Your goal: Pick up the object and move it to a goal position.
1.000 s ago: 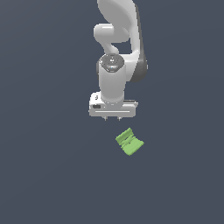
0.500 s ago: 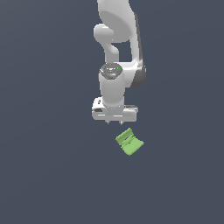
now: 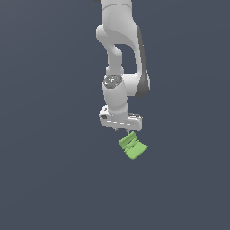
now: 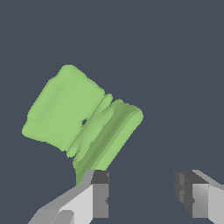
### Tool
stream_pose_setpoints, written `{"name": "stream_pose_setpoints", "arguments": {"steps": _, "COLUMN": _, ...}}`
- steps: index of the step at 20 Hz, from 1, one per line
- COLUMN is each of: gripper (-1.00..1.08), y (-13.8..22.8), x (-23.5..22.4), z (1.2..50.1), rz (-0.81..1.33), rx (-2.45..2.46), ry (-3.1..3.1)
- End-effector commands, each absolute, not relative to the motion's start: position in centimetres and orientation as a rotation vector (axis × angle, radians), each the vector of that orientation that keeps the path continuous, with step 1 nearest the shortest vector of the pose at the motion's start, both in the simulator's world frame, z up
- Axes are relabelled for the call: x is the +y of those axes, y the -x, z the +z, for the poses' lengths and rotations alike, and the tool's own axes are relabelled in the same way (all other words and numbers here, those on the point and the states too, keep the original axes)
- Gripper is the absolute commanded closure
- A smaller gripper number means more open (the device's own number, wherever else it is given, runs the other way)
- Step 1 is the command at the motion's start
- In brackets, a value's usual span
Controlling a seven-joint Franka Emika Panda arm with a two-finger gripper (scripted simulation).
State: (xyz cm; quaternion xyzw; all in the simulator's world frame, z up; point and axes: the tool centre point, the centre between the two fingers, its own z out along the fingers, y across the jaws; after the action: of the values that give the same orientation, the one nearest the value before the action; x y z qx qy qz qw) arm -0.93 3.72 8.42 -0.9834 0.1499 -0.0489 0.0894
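One light-green ridged block (image 3: 133, 146) lies tilted on a plain dark grey-blue worktop (image 3: 49, 170), a groove running across its top, just below and toward the exterior view's right of the white Panda arm (image 3: 120, 67). The arm's single claw (image 4: 142, 192) hangs above the block's edge with its two fingers (image 4: 99, 192) spread apart, gripping nothing.

The pincer (image 3: 121, 130) has come down toward the green piece (image 3: 133, 146).
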Motion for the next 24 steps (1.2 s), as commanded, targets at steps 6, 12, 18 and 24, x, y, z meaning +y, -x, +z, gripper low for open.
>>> {"name": "stream_pose_setpoints", "arguments": {"steps": 6, "gripper": -0.20, "y": 1.1, "x": 5.3, "z": 6.5, "rz": -0.214, "rx": 0.647, "ry": 2.787}}
{"name": "stream_pose_setpoints", "arguments": {"steps": 12, "gripper": -0.20, "y": 1.1, "x": 6.0, "z": 5.9, "rz": -0.243, "rx": 0.745, "ry": 2.708}}
{"name": "stream_pose_setpoints", "arguments": {"steps": 18, "gripper": -0.20, "y": 1.2, "x": 6.2, "z": 5.7, "rz": -0.258, "rx": 0.799, "ry": 2.665}}
{"name": "stream_pose_setpoints", "arguments": {"steps": 24, "gripper": -0.20, "y": 1.3, "x": 7.5, "z": 6.0, "rz": -0.258, "rx": 0.784, "ry": 2.657}}
